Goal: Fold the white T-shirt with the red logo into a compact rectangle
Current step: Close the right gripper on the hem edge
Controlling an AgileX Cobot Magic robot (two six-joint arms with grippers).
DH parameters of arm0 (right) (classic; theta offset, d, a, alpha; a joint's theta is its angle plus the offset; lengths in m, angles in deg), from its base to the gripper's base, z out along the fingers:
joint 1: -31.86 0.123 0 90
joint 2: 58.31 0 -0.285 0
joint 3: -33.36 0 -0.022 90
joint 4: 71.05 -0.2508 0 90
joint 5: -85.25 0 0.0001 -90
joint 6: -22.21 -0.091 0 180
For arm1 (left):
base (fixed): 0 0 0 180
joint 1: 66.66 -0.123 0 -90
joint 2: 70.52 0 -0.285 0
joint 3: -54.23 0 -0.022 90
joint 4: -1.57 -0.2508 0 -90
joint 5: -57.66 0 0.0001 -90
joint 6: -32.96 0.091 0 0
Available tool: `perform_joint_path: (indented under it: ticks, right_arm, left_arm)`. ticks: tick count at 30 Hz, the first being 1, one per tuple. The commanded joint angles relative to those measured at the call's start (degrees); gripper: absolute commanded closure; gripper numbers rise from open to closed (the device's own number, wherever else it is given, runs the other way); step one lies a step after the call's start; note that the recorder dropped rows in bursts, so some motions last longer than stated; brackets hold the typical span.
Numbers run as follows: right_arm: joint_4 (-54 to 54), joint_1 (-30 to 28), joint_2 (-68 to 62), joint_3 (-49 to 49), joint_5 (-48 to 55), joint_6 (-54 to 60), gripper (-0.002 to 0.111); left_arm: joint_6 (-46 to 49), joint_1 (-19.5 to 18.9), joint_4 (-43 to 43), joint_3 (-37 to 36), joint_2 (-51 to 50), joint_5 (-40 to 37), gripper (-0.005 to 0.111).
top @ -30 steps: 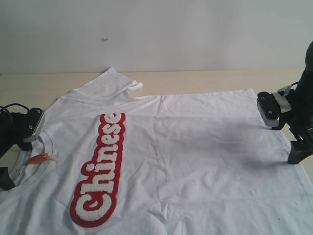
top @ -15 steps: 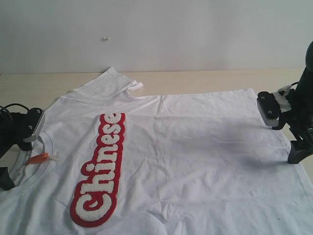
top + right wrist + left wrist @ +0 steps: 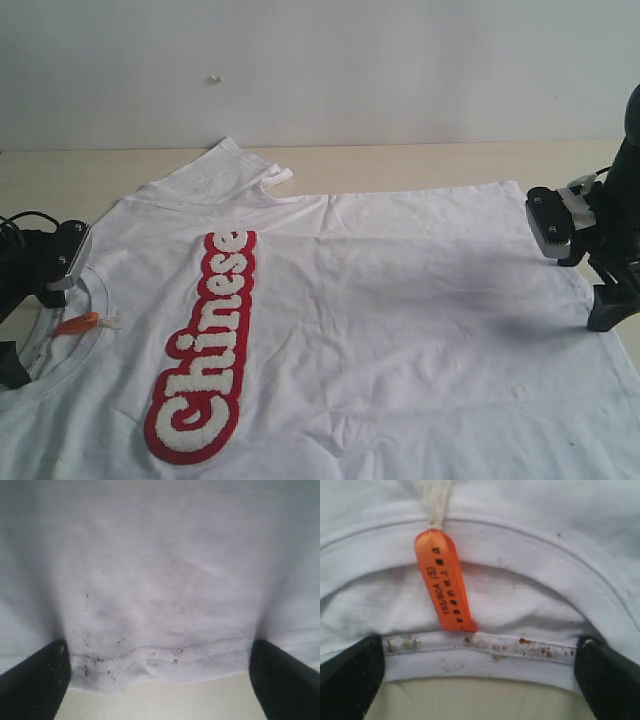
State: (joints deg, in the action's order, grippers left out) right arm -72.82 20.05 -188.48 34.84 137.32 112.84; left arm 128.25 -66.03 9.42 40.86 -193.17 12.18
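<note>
Exterior view: flat white T-shirt (image 3: 400, 310)

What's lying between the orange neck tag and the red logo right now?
Only the ribbed collar and bare white T-shirt fabric separate the orange neck tag from the red logo, seen in the exterior view.

One white T-shirt (image 3: 400, 300), one red logo (image 3: 205, 350), one orange tag (image 3: 78, 323), two arms (image 3: 35, 265) (image 3: 612, 225)
</note>
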Motion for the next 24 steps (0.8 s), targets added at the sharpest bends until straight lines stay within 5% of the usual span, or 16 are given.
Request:
perform_joint_path:
  ticks: [1, 10, 24]
  right_arm:
    - [0.91, -0.16, -1.65, -0.08, -5.14, 0.72, 0.038]
    - [0.70, -0.16, -1.65, -0.08, -2.02, 0.21, 0.109]
    - [0.70, -0.16, -1.65, -0.08, -2.46, 0.17, 0.108]
  left_arm:
    - [0.22, -0.18, -1.48, -1.19, -2.62, 1.25, 0.002]
    - [0.22, -0.18, -1.48, -1.19, -2.62, 1.25, 0.002]
    - [0.22, -0.18, -1.48, -1.19, -2.62, 1.25, 0.002]
